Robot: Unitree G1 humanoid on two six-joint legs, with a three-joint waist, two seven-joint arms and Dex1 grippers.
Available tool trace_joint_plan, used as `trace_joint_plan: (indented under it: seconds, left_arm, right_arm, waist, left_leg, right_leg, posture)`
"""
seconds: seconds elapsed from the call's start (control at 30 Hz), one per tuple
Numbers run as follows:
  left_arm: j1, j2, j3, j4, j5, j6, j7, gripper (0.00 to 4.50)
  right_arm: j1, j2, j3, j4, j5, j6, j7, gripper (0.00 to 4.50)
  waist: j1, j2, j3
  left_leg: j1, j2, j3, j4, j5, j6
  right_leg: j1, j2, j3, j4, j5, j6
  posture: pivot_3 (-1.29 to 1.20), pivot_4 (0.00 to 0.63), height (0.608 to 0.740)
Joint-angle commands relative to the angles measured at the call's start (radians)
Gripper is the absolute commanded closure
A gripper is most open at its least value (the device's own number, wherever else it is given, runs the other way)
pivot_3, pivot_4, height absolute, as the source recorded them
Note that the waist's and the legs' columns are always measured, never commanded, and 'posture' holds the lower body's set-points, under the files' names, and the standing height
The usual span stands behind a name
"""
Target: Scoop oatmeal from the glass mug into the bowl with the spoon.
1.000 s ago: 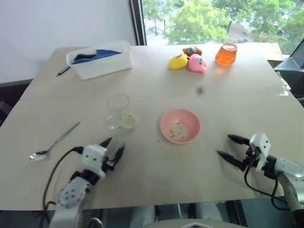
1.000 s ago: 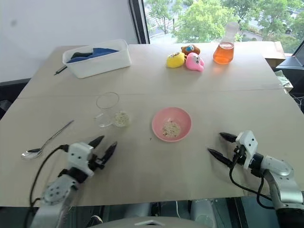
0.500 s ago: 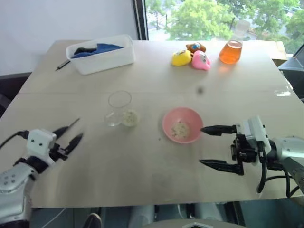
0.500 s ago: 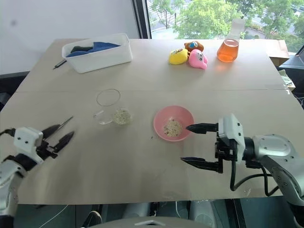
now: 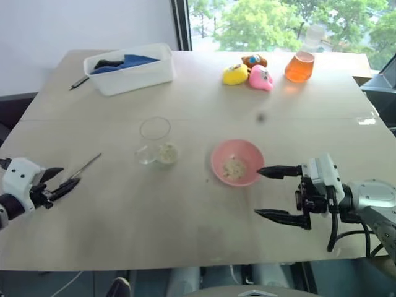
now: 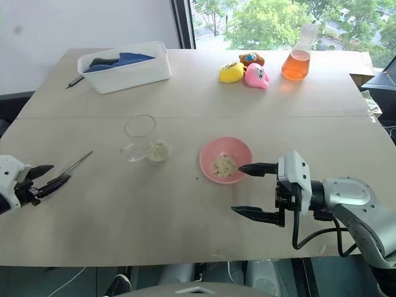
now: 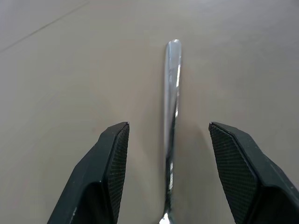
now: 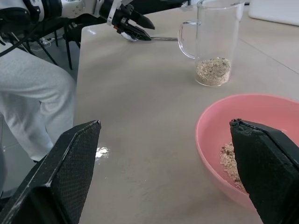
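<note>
Spoon (image 7: 171,116) lies flat, handle pointing away between the left claw (image 7: 170,154) fingers.

Spoon (image 7: 171,126): we lose its oval end at the left wrist view's lower edge. White tub (image 6: 124,68): dark and blue contents unidentifiable. Toys (image 6: 244,71): too small to name.

Bright daylight from the window (image 5: 278,25) behind; soft shadows, sharp views, a dark smudge mid-picture

pink bowl (image 6: 225,158), silver spoon (image 7: 171,116), beige oatmeal (image 8: 213,71)
</note>
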Motion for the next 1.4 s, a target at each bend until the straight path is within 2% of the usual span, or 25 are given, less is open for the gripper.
trace_joint_plan:
  seconds: [0.03,0.17,0.2,0.23,0.4,0.53,0.63,0.77,0.87,1.0,1.07,1.17,1.3,1.4]
  left_arm:
    - [-0.064,0.023,-0.055,0.143,0.056,-0.004,-0.027,1.67]
    - [-0.135,0.023,-0.108,0.281,0.082,0.047,-0.076,1.67]
    - [-0.154,0.027,-0.123,0.317,0.095,0.056,-0.082,2.19]
    - [-0.168,0.033,-0.141,0.347,0.111,0.055,-0.088,2.37]
    - [-0.200,0.054,-0.199,0.416,0.150,0.035,-0.130,4.43]
    - [-0.193,0.050,-0.172,0.423,0.137,-0.004,-0.112,4.47]
    - [-0.133,0.008,-0.049,0.354,0.046,-0.129,-0.052,4.47]
    - [0.067,-0.110,0.085,0.055,-0.058,-0.182,-0.005,4.47]
    - [0.197,-0.222,0.154,-0.254,-0.124,-0.107,0.115,4.47]
    - [0.251,-0.307,0.197,-0.546,-0.164,0.007,0.273,4.47]
    - [0.249,-0.315,0.203,-0.632,-0.167,0.055,0.319,4.47]
    - [0.219,-0.295,0.219,-0.693,-0.166,0.106,0.364,4.47]
    - [0.103,-0.219,0.218,-0.690,-0.153,0.144,0.374,4.47]
    - [-0.051,-0.148,0.171,-0.649,-0.130,0.152,0.377,4.47]
  right_arm:
    - [0.004,0.009,-0.017,-0.025,0.011,-0.016,-0.004,0.03]
    - [0.001,0.015,-0.020,-0.021,0.012,-0.017,-0.008,0.03]
    - [0.000,0.016,-0.022,-0.020,0.013,-0.015,-0.009,0.03]
    - [-0.001,0.016,-0.025,-0.020,0.015,-0.015,-0.010,0.03]
    - [0.002,0.017,-0.027,-0.023,0.015,-0.014,-0.015,0.03]
    - [0.001,0.018,-0.026,-0.023,0.014,-0.014,-0.019,0.03]
    - [-0.002,0.017,-0.025,-0.021,0.014,-0.014,-0.020,0.03]
    - [-0.010,0.018,-0.016,-0.011,0.010,-0.014,-0.015,0.03]
    - [-0.027,0.022,0.000,0.006,0.002,-0.016,-0.006,0.03]
    - [-0.066,0.034,0.024,0.025,0.004,-0.010,0.003,0.03]
    - [-0.086,0.037,0.032,0.039,0.001,-0.010,0.012,0.03]
    - [-0.111,0.038,0.039,0.062,-0.005,-0.013,0.025,0.03]
    - [-0.139,0.048,0.050,0.084,-0.033,-0.016,0.015,0.03]
    - [-0.158,0.061,0.045,0.098,-0.053,-0.011,-0.016,0.03]
  waist:
    - [0.001,0.000,0.000]
    - [0.001,0.004,-0.002]
    - [0.001,0.005,-0.002]
    - [0.001,0.006,-0.003]
    - [-0.011,0.015,-0.008]
    - [-0.027,0.016,-0.009]
    - [-0.031,0.016,-0.009]
    - [-0.031,0.014,-0.008]
    - [-0.023,0.011,-0.008]
    - [-0.013,0.000,-0.006]
    - [-0.012,-0.005,-0.006]
    - [-0.014,-0.003,-0.005]
    - [-0.014,-0.004,-0.005]
    - [-0.010,-0.004,-0.004]
  left_leg:
    - [0.000,0.000,0.000,0.001,0.000,0.000]
    - [0.000,-0.001,0.000,0.003,0.000,0.000]
    - [0.001,-0.001,0.000,0.003,0.000,0.000]
    - [0.001,-0.001,0.000,0.003,0.000,0.000]
    - [0.005,0.000,0.001,0.003,-0.001,0.001]
    - [0.008,0.000,0.001,0.003,0.000,0.001]
    - [0.009,0.001,0.000,0.004,0.000,0.001]
    - [0.007,0.006,0.000,0.005,0.000,0.001]
    - [0.004,0.006,0.000,0.006,0.000,0.000]
    - [0.003,0.006,-0.002,0.007,-0.001,0.002]
    - [0.003,0.006,-0.005,0.007,-0.001,0.002]
    - [0.004,0.006,-0.006,0.007,-0.001,0.001]
    - [0.003,0.005,-0.006,0.007,0.000,0.000]
    - [0.003,0.001,-0.006,0.007,0.001,-0.001]
  right_leg:
    - [0.000,0.000,0.000,0.000,0.000,0.000]
    - [0.001,0.000,0.000,0.002,0.000,0.000]
    - [0.001,0.000,0.000,0.003,0.000,0.000]
    - [0.001,0.000,0.000,0.004,0.000,0.000]
    - [0.001,0.001,0.002,0.011,0.000,0.000]
    - [0.001,0.001,0.003,0.016,0.000,0.000]
    - [0.000,0.000,0.005,0.018,0.000,0.000]
    - [-0.002,0.000,0.009,0.017,0.000,0.000]
    - [-0.002,-0.002,0.008,0.014,0.000,0.000]
    - [-0.001,-0.003,0.006,0.014,0.000,0.000]
    - [-0.001,-0.003,0.003,0.014,0.000,0.000]
    - [0.000,-0.002,0.003,0.014,0.000,-0.001]
    - [0.000,0.000,0.003,0.014,0.000,-0.001]
    - [0.000,0.000,0.002,0.013,0.000,-0.001]
  posture:
    - [0.00,0.150,0.740]
    - [0.00,0.150,0.740]
    - [0.00,0.150,0.740]
    - [0.00,0.150,0.740]
    - [0.00,0.150,0.740]
    - [0.00,0.150,0.740]
    - [0.00,0.150,0.740]
    - [0.00,0.150,0.740]
    - [0.00,0.150,0.740]
    - [0.00,0.150,0.740]
    - [0.00,0.150,0.740]
    - [0.00,0.150,0.740]
    - [0.00,0.150,0.740]
    - [0.00,0.150,0.740]
